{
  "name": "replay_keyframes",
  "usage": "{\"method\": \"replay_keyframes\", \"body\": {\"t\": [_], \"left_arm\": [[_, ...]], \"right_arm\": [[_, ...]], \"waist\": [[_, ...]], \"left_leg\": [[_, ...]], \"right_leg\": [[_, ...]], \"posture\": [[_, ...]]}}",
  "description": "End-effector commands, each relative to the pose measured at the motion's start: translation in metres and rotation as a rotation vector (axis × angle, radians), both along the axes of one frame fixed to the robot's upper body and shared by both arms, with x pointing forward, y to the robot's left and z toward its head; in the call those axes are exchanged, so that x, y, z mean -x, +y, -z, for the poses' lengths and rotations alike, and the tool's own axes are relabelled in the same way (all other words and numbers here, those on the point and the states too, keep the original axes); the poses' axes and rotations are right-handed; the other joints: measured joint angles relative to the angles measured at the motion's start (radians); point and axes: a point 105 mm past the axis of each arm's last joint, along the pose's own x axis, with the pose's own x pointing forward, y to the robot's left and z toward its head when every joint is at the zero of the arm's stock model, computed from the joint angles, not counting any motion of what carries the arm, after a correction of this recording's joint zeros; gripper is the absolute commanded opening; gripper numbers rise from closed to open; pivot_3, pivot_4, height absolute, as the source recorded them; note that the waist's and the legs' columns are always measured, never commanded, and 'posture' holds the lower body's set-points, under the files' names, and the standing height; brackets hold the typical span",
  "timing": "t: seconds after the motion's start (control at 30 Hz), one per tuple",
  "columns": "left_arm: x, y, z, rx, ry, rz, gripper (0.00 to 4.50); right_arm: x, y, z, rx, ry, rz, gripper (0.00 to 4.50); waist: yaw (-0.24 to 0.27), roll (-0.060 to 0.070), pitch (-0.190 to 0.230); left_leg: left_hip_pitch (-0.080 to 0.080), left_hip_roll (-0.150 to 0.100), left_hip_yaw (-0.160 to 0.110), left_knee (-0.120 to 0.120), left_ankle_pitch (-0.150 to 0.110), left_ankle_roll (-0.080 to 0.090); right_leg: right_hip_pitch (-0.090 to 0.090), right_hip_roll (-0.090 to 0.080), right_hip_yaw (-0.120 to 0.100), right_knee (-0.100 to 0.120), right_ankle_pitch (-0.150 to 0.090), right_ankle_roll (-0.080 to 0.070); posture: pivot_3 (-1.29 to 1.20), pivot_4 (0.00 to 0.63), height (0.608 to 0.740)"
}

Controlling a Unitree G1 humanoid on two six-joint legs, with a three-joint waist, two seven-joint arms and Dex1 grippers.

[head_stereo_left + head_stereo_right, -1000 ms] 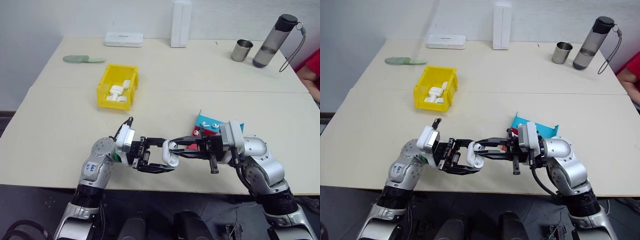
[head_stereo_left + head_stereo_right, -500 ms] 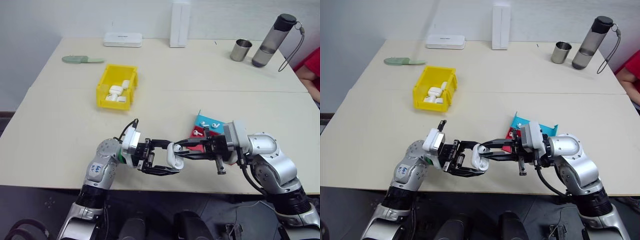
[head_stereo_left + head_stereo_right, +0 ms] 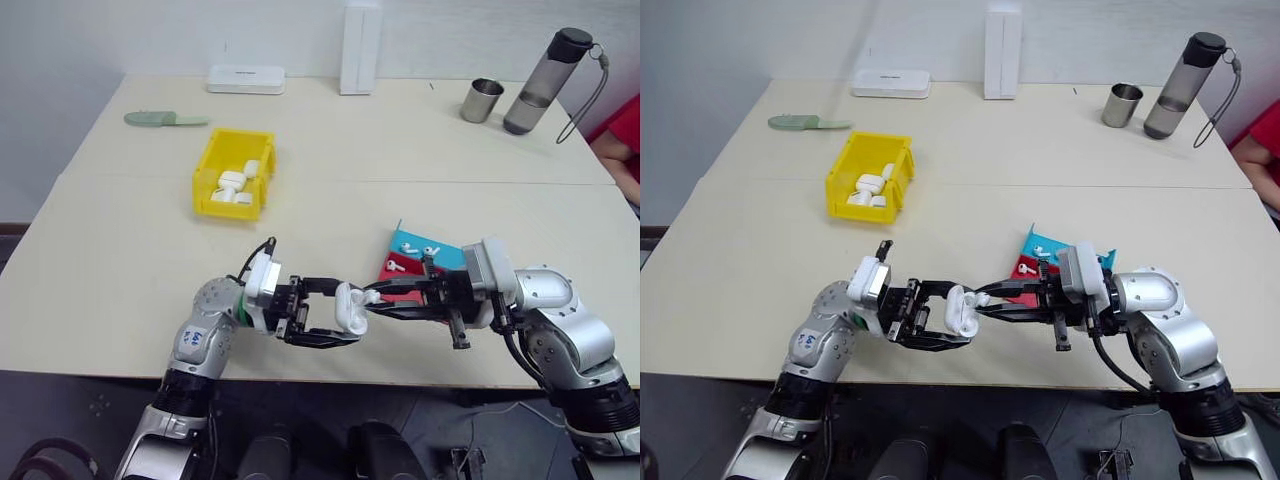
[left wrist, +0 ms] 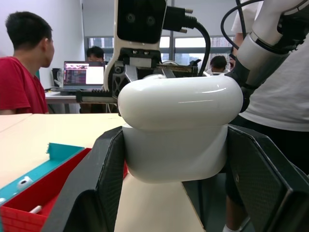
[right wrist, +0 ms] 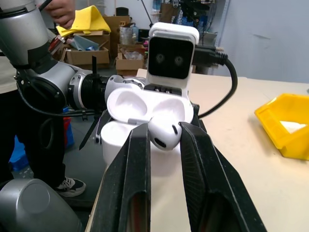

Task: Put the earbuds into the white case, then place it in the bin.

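Your left gripper (image 3: 322,312) squeezes the white case (image 3: 350,308) by its sides, lid flipped up. Your right gripper (image 5: 163,145) pinches one earbud (image 5: 164,134) right at the case's mouth.

The earbud looks tiny, light and slippery, so hold its round head softly. The case looks hard and smooth; grip its lower half, not the lid.

Just behind the case, three more earbuds (image 3: 431,249) lie in the red and blue tray (image 3: 404,285). Farther behind sits the bin (image 3: 232,177).

You can't see the case's holes from the head views.
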Motion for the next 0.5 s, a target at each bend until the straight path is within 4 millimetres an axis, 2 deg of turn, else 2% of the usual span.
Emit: {"method": "replay_keyframes", "body": {"t": [0.03,0.33,0.5], "left_arm": [[0.004,0.007,-0.036,0.128,-0.146,-0.001,2.81],[0.006,0.007,-0.033,0.107,-0.146,0.009,2.81],[0.007,0.007,-0.029,0.078,-0.131,0.019,2.81]], "right_arm": [[-0.002,-0.001,0.021,0.057,0.084,0.020,0.50],[-0.004,0.009,0.009,0.034,0.013,-0.007,0.50],[-0.009,0.012,0.003,0.142,-0.133,-0.012,0.50]], "waist": [[0.000,0.000,0.000],[0.000,0.000,0.000],[-0.002,0.000,0.000]], "left_leg": [[0.000,0.000,0.000,0.000,0.000,0.000],[0.000,0.000,0.000,0.000,0.000,0.000],[0.000,0.000,0.000,0.000,0.000,0.000]], "right_leg": [[0.000,0.000,0.000,0.000,0.000,0.000],[0.000,0.000,0.000,0.000,0.000,0.000],[0.000,0.000,0.000,0.000,0.000,0.000]], "posture": [[0.00,0.150,0.740],[0.00,0.150,0.740],[0.00,0.150,0.740]]}}
